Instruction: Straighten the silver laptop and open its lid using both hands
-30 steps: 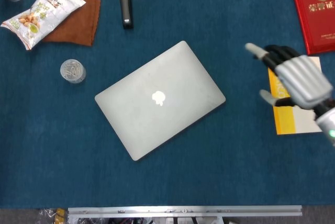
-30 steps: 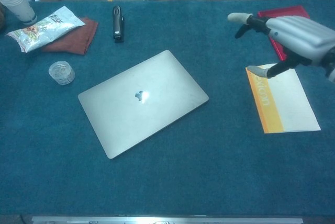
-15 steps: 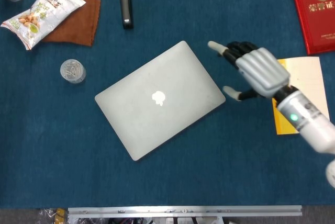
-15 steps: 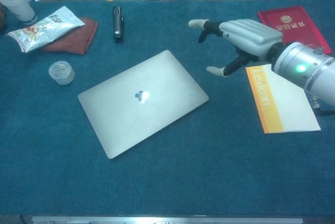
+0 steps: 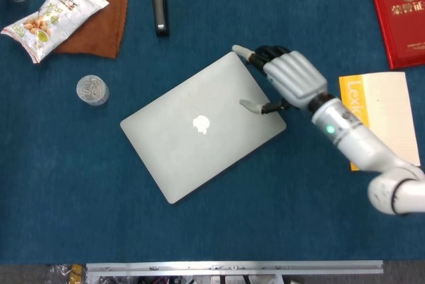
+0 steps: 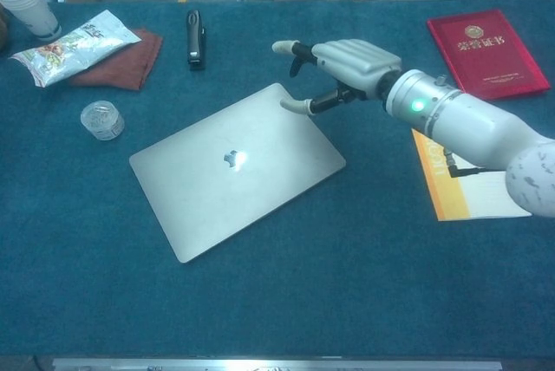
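Note:
The silver laptop (image 5: 202, 126) (image 6: 236, 166) lies shut on the blue table, turned at an angle with one corner pointing to the far side. My right hand (image 5: 287, 78) (image 6: 342, 63) hovers over its far right corner, fingers spread and empty. Its thumb reaches over the lid while the other fingers point past the far corner. I cannot tell whether any finger touches the lid. My left hand is outside both views.
A black remote-like object (image 5: 159, 7) lies at the far side. A snack bag (image 5: 53, 13) on a brown cloth (image 5: 96, 25) and a small clear jar (image 5: 92, 89) sit at the left. A yellow-white booklet (image 5: 382, 115) and a red book (image 5: 398, 15) lie at the right.
My right arm has swept leftward from above the yellow booklet to the laptop's far right corner. The laptop has not moved.

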You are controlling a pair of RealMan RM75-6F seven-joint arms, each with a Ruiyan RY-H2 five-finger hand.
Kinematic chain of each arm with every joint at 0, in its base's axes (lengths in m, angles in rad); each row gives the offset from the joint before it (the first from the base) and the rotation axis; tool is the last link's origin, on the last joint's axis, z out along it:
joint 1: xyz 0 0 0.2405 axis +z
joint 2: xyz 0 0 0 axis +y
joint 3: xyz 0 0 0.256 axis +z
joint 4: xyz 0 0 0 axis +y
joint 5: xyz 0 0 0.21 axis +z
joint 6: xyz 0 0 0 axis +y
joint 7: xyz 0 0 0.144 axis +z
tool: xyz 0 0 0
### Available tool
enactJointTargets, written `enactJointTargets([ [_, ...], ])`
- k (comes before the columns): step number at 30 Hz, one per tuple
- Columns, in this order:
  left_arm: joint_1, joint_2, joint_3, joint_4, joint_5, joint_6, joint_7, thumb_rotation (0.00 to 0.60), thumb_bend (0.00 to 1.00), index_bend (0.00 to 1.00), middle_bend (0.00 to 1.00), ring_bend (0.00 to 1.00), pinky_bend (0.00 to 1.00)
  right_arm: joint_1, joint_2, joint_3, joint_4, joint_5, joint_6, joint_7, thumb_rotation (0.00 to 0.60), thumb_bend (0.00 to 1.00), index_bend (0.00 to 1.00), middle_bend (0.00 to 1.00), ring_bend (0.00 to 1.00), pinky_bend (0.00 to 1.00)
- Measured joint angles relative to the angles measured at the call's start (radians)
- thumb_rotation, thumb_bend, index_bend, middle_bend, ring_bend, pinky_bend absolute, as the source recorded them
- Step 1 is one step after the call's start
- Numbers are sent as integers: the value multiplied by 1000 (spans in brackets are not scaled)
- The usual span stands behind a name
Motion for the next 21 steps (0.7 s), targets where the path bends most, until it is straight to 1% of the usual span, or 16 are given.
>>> enactJointTargets([
  [8, 13, -8, -16, 21, -20, -7, -17, 600, 243, 0, 0, 0, 0, 86, -139, 31, 194, 44, -37, 25, 219, 289, 16, 279, 151, 189],
  [14, 20, -12, -25, 29, -25, -10, -25, 600, 243, 0, 0, 0, 0, 146, -242, 48, 335, 56, -57, 48, 217, 289, 16, 294, 151, 176],
  [21, 23, -13, -32, 29, -19, -10, -26, 600, 243, 0, 0, 0, 0, 199, -329, 59, 443, 47, -72, 78, 217, 289, 16, 316, 151, 163],
])
